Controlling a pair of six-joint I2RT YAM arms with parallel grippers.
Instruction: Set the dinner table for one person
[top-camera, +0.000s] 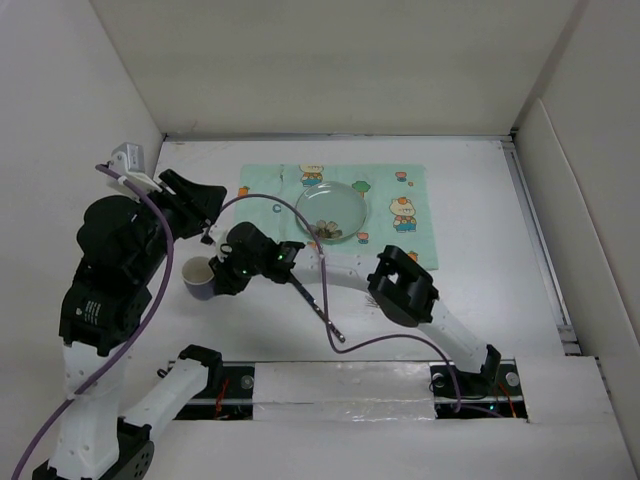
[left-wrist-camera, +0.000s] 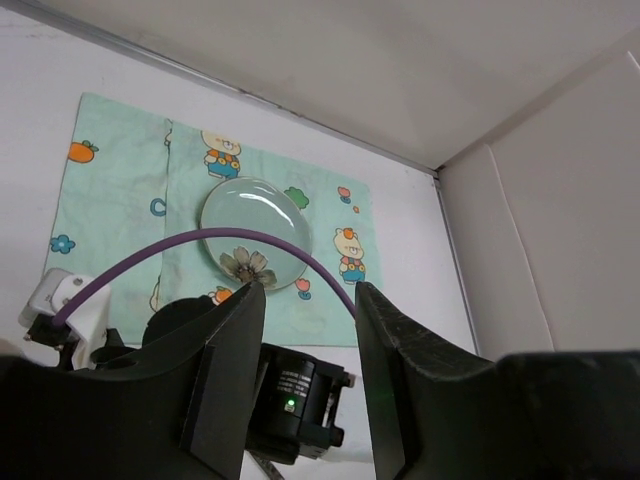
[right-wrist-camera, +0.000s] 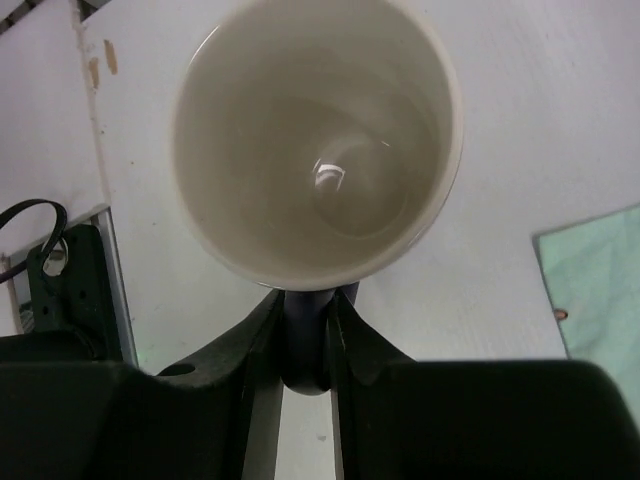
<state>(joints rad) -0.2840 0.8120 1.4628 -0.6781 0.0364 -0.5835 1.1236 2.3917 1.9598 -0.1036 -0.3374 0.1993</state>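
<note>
Looking down the right wrist view, you have the mug (right-wrist-camera: 318, 150) upright on the worktop (right-wrist-camera: 540, 130) directly ahead of the right jaws. Its mouth is up and its dark handle (right-wrist-camera: 304, 345) points straight back into the gap between them. The right jaws stand pinched in on that handle from both sides, though whether they bite firmly is hard to tell from this close. From above, the mug sits just left of the placemat (top-camera: 415, 190) and well apart from the glass plate (top-camera: 332, 212) lying on it, so the carry most likely runs to the right, toward the plate. The right arm (top-camera: 450, 335), stretched across the worktop, is the one on the mug. The left jaws hang open and empty just beyond it on the far side.
</note>
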